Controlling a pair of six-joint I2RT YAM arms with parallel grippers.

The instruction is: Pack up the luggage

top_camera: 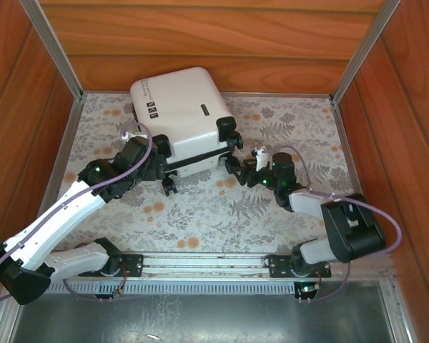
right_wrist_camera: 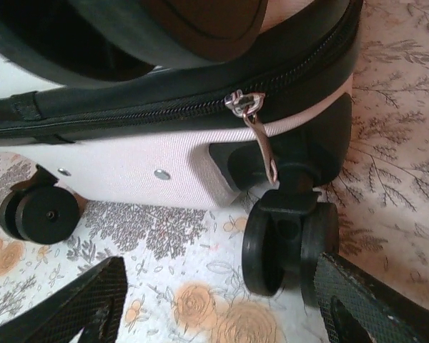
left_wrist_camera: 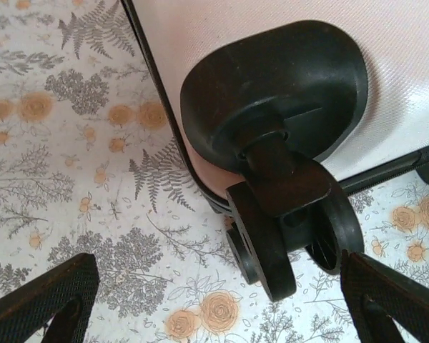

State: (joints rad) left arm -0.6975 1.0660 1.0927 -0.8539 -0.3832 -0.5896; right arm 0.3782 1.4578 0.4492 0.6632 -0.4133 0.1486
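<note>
Top view: the luggage (top_camera: 179, 107) lies flat toward the far middle of the table (top_camera: 200, 221), white shell up, near edge facing my arms. The left gripper (top_camera: 161, 168) is at its near-left corner. The right gripper (top_camera: 235, 166) is at its near-right corner, by the wheels. From up here I can't tell how wide either claw is.

Left wrist view: the fingers (left_wrist_camera: 43, 300) are spread wide with nothing gripped between them. A caster (left_wrist_camera: 261, 246) hangs off the corner housing, nearer the right-hand finger and apart from it. This claw is empty.

Right wrist view: this claw is also wide open and empty, with its fingertips (right_wrist_camera: 79, 304) low in frame. The zipper pull (right_wrist_camera: 263, 146) dangles from the slider above the twin wheel (right_wrist_camera: 268, 246), which sits just beside the right-hand finger. A second wheel (right_wrist_camera: 39, 214) is off to the left. I can't tell whether the zip is run fully shut.

Risks, as I judge them:
- The pull is thin and swinging. If I close off-centre I pinch the wheel or the shell instead.
- The case can slide and pivot on its shell, so a push from the right arm with no brace from the left would skate it toward the wall.
- If the left claw comes forward it could jam on the caster stem.
- Pulling the zip at an angle could snag it on the corner curve.
</note>
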